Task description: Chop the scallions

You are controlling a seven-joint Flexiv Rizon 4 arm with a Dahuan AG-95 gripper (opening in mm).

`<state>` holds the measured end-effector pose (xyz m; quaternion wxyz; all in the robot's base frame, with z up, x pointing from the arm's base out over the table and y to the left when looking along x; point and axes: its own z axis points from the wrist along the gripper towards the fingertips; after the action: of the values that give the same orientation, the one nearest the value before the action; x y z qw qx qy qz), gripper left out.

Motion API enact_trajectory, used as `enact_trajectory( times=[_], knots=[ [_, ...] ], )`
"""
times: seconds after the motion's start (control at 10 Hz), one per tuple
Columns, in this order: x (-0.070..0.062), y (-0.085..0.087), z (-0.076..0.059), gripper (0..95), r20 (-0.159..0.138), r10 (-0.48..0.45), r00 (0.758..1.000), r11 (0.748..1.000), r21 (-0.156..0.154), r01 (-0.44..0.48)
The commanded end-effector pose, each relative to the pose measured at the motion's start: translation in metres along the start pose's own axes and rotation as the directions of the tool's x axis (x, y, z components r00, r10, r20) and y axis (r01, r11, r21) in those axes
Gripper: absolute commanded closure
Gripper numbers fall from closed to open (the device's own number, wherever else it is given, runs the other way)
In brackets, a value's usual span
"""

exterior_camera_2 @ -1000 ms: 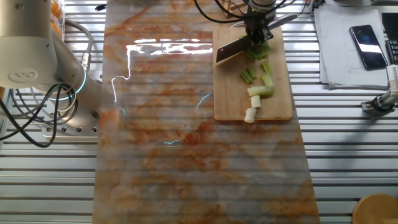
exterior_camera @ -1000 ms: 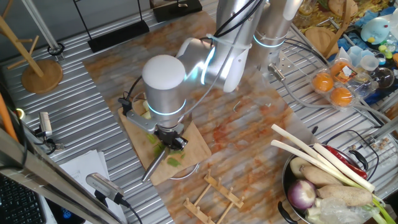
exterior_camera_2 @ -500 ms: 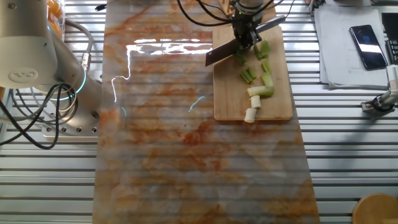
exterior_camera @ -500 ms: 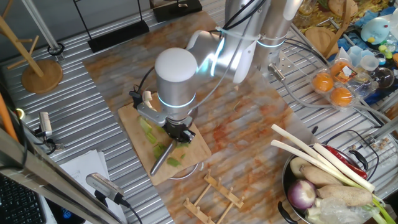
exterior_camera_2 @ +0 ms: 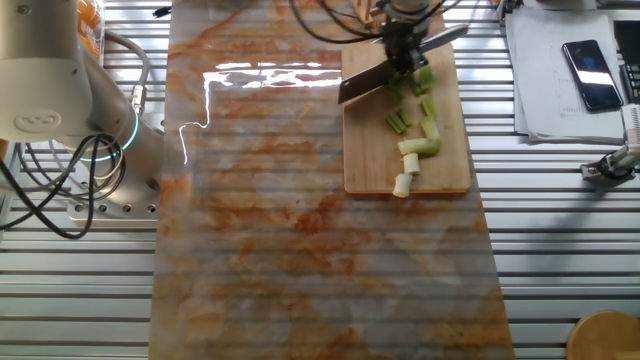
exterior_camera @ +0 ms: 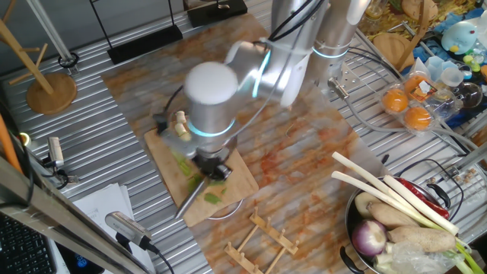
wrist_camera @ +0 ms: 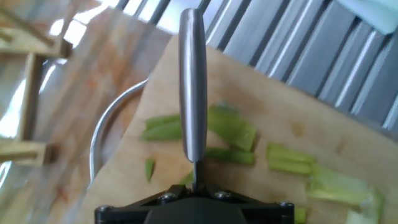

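The scallions lie cut in short green and white bits [exterior_camera_2: 419, 146] on a wooden cutting board [exterior_camera_2: 445, 170]. More green bits [wrist_camera: 233, 128] show in the hand view, on both sides of the knife. My gripper [exterior_camera_2: 404, 52] is shut on a knife at the board's far end. The knife's dark blade [exterior_camera_2: 362, 83] sticks out past the board's left edge, and its metal handle [wrist_camera: 193, 81] points away from the hand camera. In the first fixed view the gripper [exterior_camera: 211, 166] is blurred over the board [exterior_camera: 240, 176], and the handle [exterior_camera: 188, 204] slants down to the left.
A metal bowl [exterior_camera: 351, 228] at the right holds long white stalks [exterior_camera: 388, 194], an onion and a red pepper. A wooden rack [exterior_camera: 262, 237] lies just below the board. A metal rim [wrist_camera: 102, 134] shows under the board's edge. A phone [exterior_camera_2: 586, 75] rests on paper.
The knife moved a little left, its tip passing the board's edge, then came back a little right over the green bits. The arm is blurred with motion now. The cut bits have not shifted.
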<state>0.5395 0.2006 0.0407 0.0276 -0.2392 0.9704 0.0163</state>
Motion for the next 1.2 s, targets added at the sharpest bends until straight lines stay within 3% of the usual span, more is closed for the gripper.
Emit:
enact_trajectory(
  times=[0.1, 0.2, 0.5, 0.6, 0.7, 0.8, 0.9, 1.1, 1.2],
  knots=[
    [-0.013, -0.001, 0.01, 95.0, 0.021, 0.01, 1.0, 1.0, 0.009, -0.01],
    [-0.016, -0.001, 0.007, 95.0, 0.017, 0.006, 1.0, 1.0, 0.018, -0.006],
    [-0.012, -0.001, 0.006, 95.0, 0.01, 0.001, 1.0, 1.0, 0.006, -0.001],
    [0.0, 0.0, 0.011, 95.0, 0.007, -0.008, 1.0, 1.0, 0.006, 0.007],
    [0.0, 0.0, 0.011, 95.0, 0.007, -0.008, 1.0, 1.0, 0.006, 0.007],
    [0.024, 0.003, 0.014, 95.0, -0.003, -0.031, 0.999, 0.999, 0.022, 0.032],
    [0.034, 0.005, 0.013, 95.0, -0.004, -0.041, 0.999, 0.999, 0.028, 0.042],
    [0.044, 0.006, 0.01, 95.0, -0.014, -0.062, 0.998, 0.996, 0.055, 0.063],
    [0.048, 0.004, 0.012, 95.0, -0.008, -0.064, 0.998, 0.997, 0.047, 0.064]
  ],
)
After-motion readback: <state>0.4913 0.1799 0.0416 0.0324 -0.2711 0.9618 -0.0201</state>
